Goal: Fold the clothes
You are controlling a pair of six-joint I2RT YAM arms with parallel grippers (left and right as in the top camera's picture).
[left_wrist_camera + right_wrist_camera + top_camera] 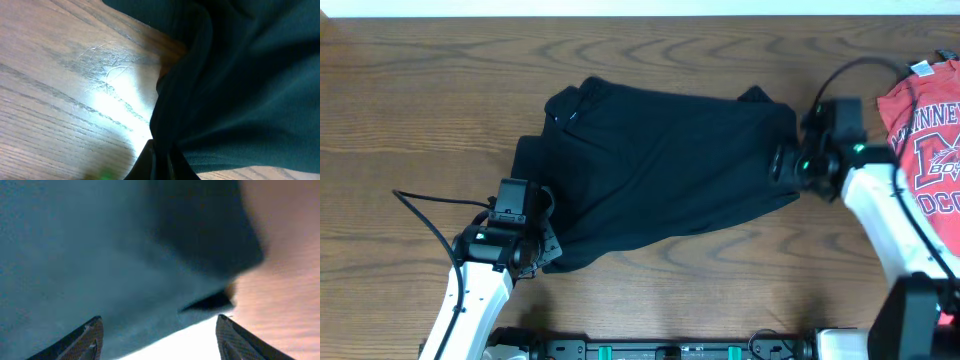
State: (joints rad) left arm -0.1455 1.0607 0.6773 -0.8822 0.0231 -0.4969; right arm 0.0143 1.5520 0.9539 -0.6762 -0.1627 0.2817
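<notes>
Overhead, left gripper (545, 245) pinches the black T-shirt (670, 160) corner; right gripper (782, 165) stands spread wide at its edge.

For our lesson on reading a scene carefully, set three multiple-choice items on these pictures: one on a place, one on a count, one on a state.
1. Where does the red T-shirt lie? A in the middle of the table; B at its left edge; C at its right edge.
2. How many garments show in the overhead view? A one; B two; C four.
3. At the black T-shirt's edge, how does the right gripper stand? A open; B shut on fabric; C shut on nothing.

Answers:
1 C: it lies at the right edge of the wooden table, partly cut off by the frame.
2 B: only the red and the black one show.
3 A: its fingers stand wide apart in the right wrist view.
</notes>
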